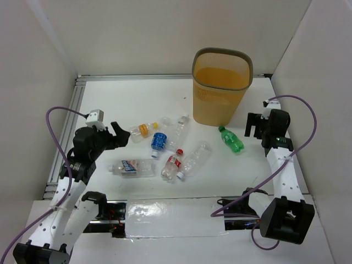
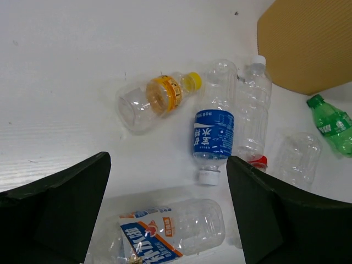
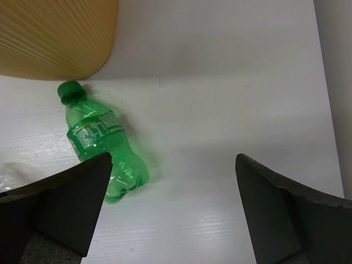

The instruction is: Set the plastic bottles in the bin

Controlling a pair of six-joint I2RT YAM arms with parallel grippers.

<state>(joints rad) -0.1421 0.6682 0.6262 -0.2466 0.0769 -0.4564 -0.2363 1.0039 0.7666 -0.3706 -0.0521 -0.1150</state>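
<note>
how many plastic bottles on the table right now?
7. Six cluster mid-table: yellow-capped bottle, blue-labelled bottle, white-capped clear bottle, red-capped bottle, wide clear bottle, and nearest, a blue-and-red-labelled bottle. The green bottle lies by the bin; its bottom is partly hidden.

A white table [image 1: 126,99] sits boxed in by plain white walls [image 1: 154,33] at the back and both sides. A metal rail [image 1: 137,77] edges its far side. Light is even, shadows soft.

White table [image 1: 126,102], aluminium rail [image 1: 132,77], white walls [image 1: 137,33]
</note>
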